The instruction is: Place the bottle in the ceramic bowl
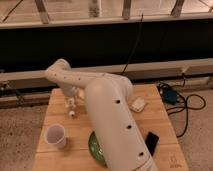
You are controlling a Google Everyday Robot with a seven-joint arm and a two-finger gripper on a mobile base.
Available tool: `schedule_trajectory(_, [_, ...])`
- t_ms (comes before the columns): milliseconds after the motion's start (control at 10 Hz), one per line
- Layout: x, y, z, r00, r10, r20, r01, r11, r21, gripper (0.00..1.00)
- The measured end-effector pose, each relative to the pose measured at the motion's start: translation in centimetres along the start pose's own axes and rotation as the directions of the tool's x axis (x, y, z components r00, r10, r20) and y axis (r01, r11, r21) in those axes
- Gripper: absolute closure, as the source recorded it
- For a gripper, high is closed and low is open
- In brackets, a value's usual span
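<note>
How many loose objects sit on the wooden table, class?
5: bottle back left, by the gripper; cup front left; bowl front centre, partly behind the arm; packet right; black device front right. The arm may hide more.

Wooden table (pixel 162 120) on speckled floor (pixel 20 137), dark wall (pixel 150 45) behind, cables (pixel 189 102) right.

Claw (pixel 70 99) at bottle (pixel 72 110); arm (pixel 114 125) across bowl (pixel 94 148)

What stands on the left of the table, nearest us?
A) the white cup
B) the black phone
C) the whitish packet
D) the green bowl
A: the white cup stands alone on the wooden table at its near left, with the gripper hanging farther back behind it.
</note>
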Motion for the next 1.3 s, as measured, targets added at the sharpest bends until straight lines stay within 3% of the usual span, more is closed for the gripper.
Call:
schedule_trajectory(200, [0.1,-0.2,-0.3,1.000,-0.009,-0.006,0.009,1.000,0.013,0.20])
schedule_trajectory(300, [0.3,-0.8,-1.6,0.999,-0.039,-0.020,0.040,0.999,0.031,0.20])
schedule_trajectory(400, [0.2,-1.3,-2.6,0.998,-0.061,-0.027,0.062,0.998,0.026,0.20])
schedule_trajectory(800, [-0.3,-4.3,-7.2,0.984,-0.163,-0.066,0.155,0.982,-0.110,0.20])
schedule_trajectory(900, [-0.6,-5.5,-8.6,0.975,-0.204,-0.082,0.191,0.971,-0.147,0.20])
schedule_trajectory(1100, [-0.7,-6.9,-10.4,0.961,-0.253,-0.111,0.232,0.957,-0.173,0.20])
schedule_trajectory(1300, [-0.6,-8.5,-12.8,0.939,-0.300,-0.171,0.275,0.949,-0.157,0.20])
